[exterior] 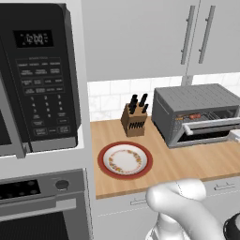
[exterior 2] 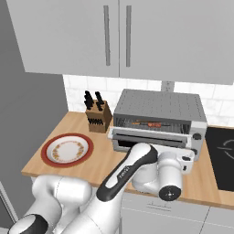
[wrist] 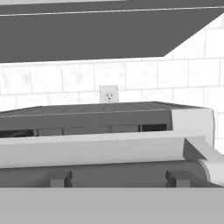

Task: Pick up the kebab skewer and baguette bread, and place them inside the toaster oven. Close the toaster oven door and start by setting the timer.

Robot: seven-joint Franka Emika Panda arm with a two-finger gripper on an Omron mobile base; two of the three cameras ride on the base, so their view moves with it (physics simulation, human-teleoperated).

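- The toaster oven door [exterior 2: 151, 137] stands partly raised, leaving a narrow slot above its top edge into the toaster oven [exterior 2: 160, 107]; the kebab skewer [exterior 2: 148, 124] lies across the rack inside that slot.
- The hand sits close against the door's front, below the slot, the arm filling the desk [exterior 2: 98, 162] edge there.
- Left of the oven, the knife block [exterior: 134, 119] stands near its side wall.
- A plate [exterior: 125, 160] takes the left end of the desk.
- Upper cabinets [exterior 2: 119, 32] cap the room above the oven.
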